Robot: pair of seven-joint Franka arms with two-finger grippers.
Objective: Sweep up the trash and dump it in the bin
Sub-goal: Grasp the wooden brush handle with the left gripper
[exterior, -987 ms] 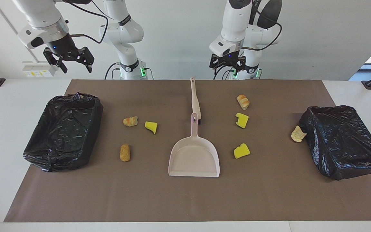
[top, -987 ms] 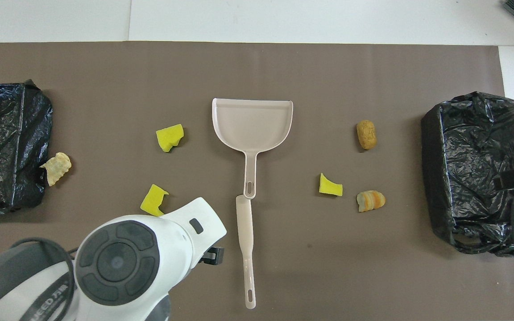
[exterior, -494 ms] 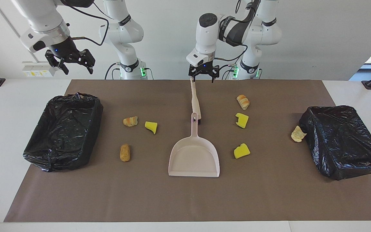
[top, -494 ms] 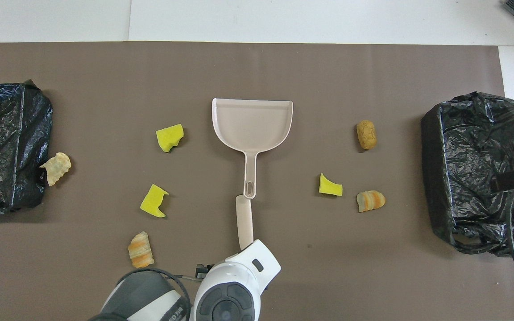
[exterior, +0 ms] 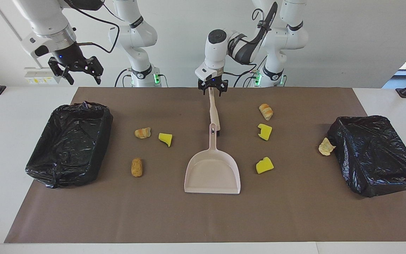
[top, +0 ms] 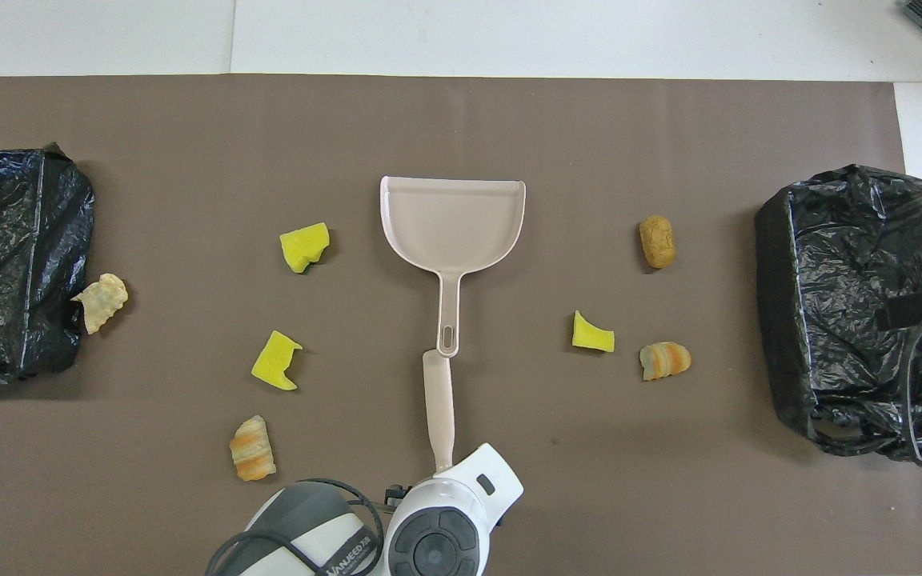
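Note:
The beige hand brush (exterior: 213, 112) (top: 438, 404) lies in the middle of the mat, handle toward the robots. My left gripper (exterior: 212, 90) is down at the handle's end, open, a finger on either side of it; in the overhead view the arm hides it. The beige dustpan (exterior: 213, 173) (top: 453, 212) lies just past the brush. Trash lies scattered: yellow foam chunks (exterior: 165, 138) (exterior: 265, 131) (exterior: 264, 165) and toy bread pieces (exterior: 142, 132) (exterior: 136, 167) (exterior: 266, 111) (exterior: 326, 146). My right gripper (exterior: 83, 76) waits open in the air.
A bin lined with a black bag (exterior: 69, 141) (top: 853, 304) stands at the right arm's end of the table. A second bin (exterior: 375, 155) (top: 13, 256) stands at the left arm's end, with one bread piece (top: 101, 302) against its side. A brown mat (exterior: 294, 211) covers the table.
My left gripper has swung toward the table's middle and come down onto the end of the brush handle. The right gripper has barely shifted. Brush, dustpan and trash lie as before.

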